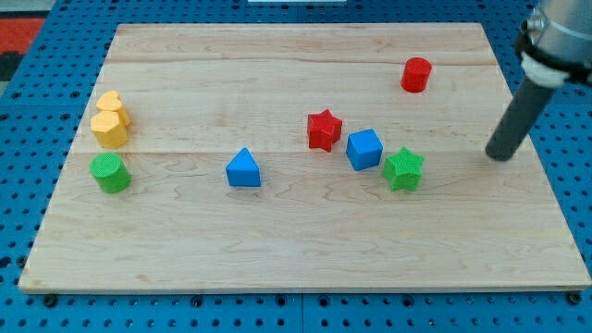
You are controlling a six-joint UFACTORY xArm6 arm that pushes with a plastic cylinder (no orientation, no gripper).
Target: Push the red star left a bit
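Observation:
The red star lies near the middle of the wooden board. A blue cube sits just to its lower right, and a green star is right of that cube. My tip rests on the board near the view's right edge, well to the right of the red star, with the blue cube and green star lying between them but slightly lower.
A red cylinder stands at the upper right. A blue triangular block is left of centre. A yellow heart, a yellow hexagon-like block and a green cylinder cluster at the left.

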